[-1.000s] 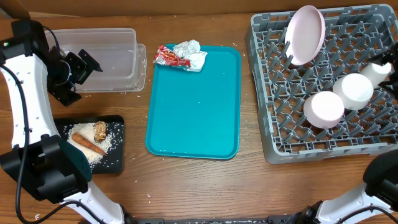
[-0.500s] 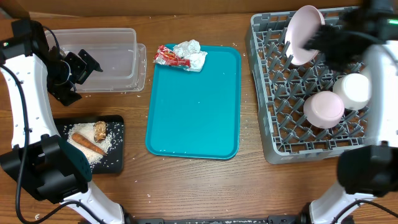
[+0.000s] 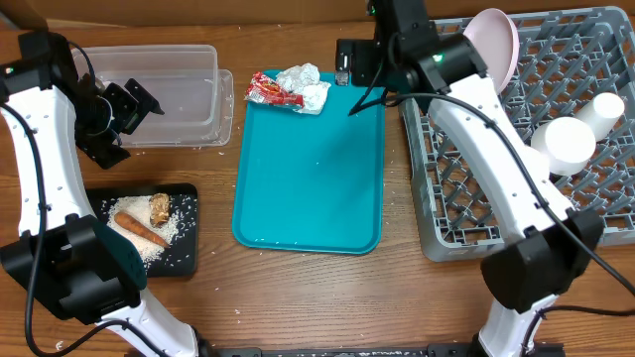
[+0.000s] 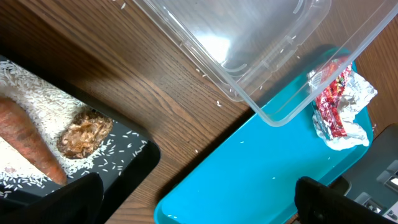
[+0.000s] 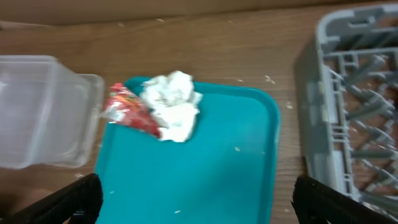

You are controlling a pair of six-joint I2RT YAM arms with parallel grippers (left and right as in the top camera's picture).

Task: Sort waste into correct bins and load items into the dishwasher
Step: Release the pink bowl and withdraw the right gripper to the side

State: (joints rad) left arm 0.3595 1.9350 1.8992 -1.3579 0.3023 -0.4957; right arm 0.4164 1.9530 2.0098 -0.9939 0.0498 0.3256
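Wooden table [image 3: 298, 297]; right gripper [image 5: 198, 200] hangs wide open, empty, above the teal tray [image 3: 308, 178]; napkin [image 3: 308, 84] and wrapper [image 3: 270, 91] sit on its corner beside the clear tub [image 3: 179, 89]; waste-sorting step, I judge; next: swing back right to the rack.

Soft, even light is bathing the table [image 3: 298, 297]; the right arm [image 3: 476, 109] is shadowing the teal tray [image 3: 298, 198], glare is glinting off the clear tub [image 4: 214, 46], the right wrist view is blurring.

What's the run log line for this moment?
left gripper: open, at clear tub | right gripper: open, empty, near napkin and wrapper on teal tray
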